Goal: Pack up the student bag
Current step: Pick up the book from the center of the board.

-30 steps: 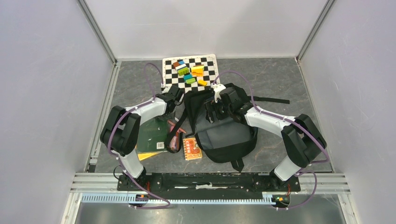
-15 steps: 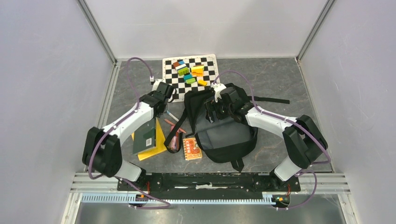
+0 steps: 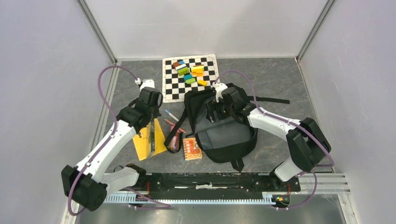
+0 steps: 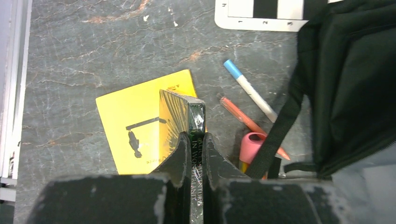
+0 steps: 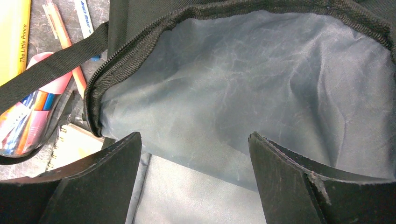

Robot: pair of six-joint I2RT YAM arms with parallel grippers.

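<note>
Jaws, left: we read the left gripper (image 4: 191,156) as clenched on a green book (image 4: 196,114), one finger pressed flat against each cover.
Green book: we see it held on edge, spine toward the wrist camera, above a yellow book (image 4: 133,123).
Yellow book: lies flat on the grey table (image 3: 280,79), toward its left side.
Pens: a blue-capped pen (image 4: 247,91) and an orange pencil (image 4: 245,121) lie side by side between the yellow book and the bag.
Pencil case: a pink pencil case (image 4: 251,145) lies just beside the pencil, with a black strap (image 4: 280,126) crossing it.
Notebook: a small orange notebook (image 3: 192,148) lies just beside the bag's left edge.
Mat: a checkered mat (image 3: 210,79) lies at the far edge and carries coloured blocks (image 3: 189,72).
Bag: the black backpack (image 3: 226,135) lies mid-table, right of the books, its mouth open and its grey lining (image 5: 243,84) showing.
Jaws, right: we find the right gripper (image 5: 194,140) released, fingers spread wide at the open mouth.
</note>
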